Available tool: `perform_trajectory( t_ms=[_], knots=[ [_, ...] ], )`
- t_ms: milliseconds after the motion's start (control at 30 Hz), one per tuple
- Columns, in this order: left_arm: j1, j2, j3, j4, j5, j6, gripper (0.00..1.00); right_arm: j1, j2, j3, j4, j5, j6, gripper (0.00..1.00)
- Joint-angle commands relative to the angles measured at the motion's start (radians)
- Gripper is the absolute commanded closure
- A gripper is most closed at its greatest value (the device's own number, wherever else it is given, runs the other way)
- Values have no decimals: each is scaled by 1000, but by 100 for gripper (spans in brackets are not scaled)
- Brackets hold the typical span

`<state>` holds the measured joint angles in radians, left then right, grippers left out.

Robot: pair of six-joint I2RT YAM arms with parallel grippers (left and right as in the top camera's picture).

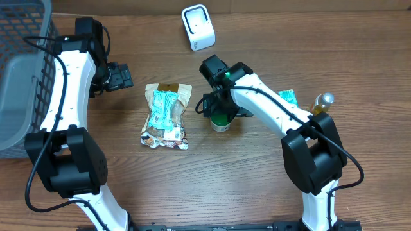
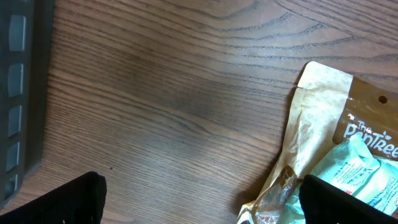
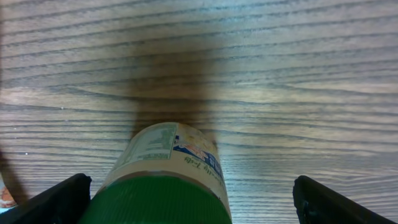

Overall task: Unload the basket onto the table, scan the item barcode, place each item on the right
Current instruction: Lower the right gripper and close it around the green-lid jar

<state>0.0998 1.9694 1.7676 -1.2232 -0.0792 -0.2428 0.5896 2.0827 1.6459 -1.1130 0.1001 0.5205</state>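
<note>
While upright, green-lidded jar (image 3: pixel 165 149) untouched between wide-apart fingers (image 3: pixel 53 202) of right hand (image 3: pixel 196 202); left hand (image 2: pixel 202 202) apart too.

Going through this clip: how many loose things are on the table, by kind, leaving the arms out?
Basket: 1
Scanner: 1
Snack bag: 1
Teal packet on the snack bag: 1
Green-lidded jar: 1
Teal packet, partly hidden by the right arm: 1
Small bottle: 1
Total: 7

basket (image 1: pixel 19 32) 1 | scanner (image 1: pixel 198 27) 1 | green-lidded jar (image 1: pixel 221 120) 1 | brown snack bag (image 1: pixel 167 115) 1
</note>
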Motion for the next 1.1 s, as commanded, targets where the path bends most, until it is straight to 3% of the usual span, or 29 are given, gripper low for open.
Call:
perform_trajectory(
  t_ms=[0, 100, 267, 700, 867, 1067],
  knots=[
    [-3, -10, 15, 1, -6, 11, 1, 0, 0, -18, 5, -13, 1, 0],
    [-3, -10, 15, 1, -6, 11, 0, 7, 0, -18, 5, -6, -1, 0],
    [-3, -10, 15, 1, -6, 11, 1, 6, 0, -18, 3, 21, 3, 11],
    [-3, -10, 15, 1, -6, 11, 0, -64, 0, -18, -71, 90, 111, 16],
    [-3, -10, 15, 1, -6, 11, 0, -79, 0, -18, -55, 79, -15, 9],
    [-3, -10, 15, 1, -6, 11, 0, -79, 0, -18, -41, 79, -210, 9]
  ],
)
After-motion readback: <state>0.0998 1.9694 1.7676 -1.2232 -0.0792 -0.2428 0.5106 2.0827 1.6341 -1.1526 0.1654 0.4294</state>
